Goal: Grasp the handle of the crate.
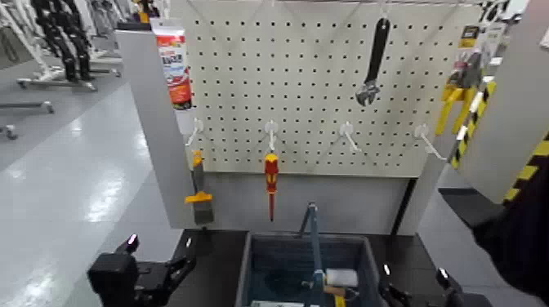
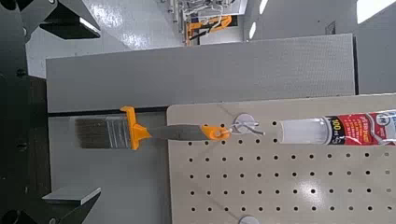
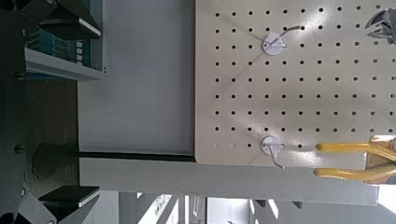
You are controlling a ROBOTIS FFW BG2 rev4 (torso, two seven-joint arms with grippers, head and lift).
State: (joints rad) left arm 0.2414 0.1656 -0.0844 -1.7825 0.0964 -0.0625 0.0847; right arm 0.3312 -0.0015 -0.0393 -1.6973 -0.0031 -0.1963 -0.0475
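The dark blue-grey crate (image 1: pixel 282 238) sits on the black table at the bottom centre of the head view. Its thin blue-grey handle (image 1: pixel 314 237) arches upright over the middle. A white paint roller (image 1: pixel 341 278) lies inside. My left gripper (image 1: pixel 160 245) is open and empty, to the left of the crate and apart from it. My right gripper (image 1: pixel 414 273) is open and empty, just right of the crate. In the left wrist view the left gripper (image 2: pixel 70 107) stands wide open. The right wrist view shows the right gripper (image 3: pixel 65 107) open, with a corner of the crate (image 3: pixel 58 49) at one side.
A white pegboard (image 1: pixel 310 82) stands behind the crate. It holds a red-and-yellow screwdriver (image 1: pixel 270 181), a paintbrush (image 1: pixel 200 196), a sealant tube (image 1: pixel 173 65), a black wrench (image 1: pixel 372 61) and yellow-handled tools (image 1: pixel 457 94). A yellow-black striped panel (image 1: pixel 523 175) is at the right.
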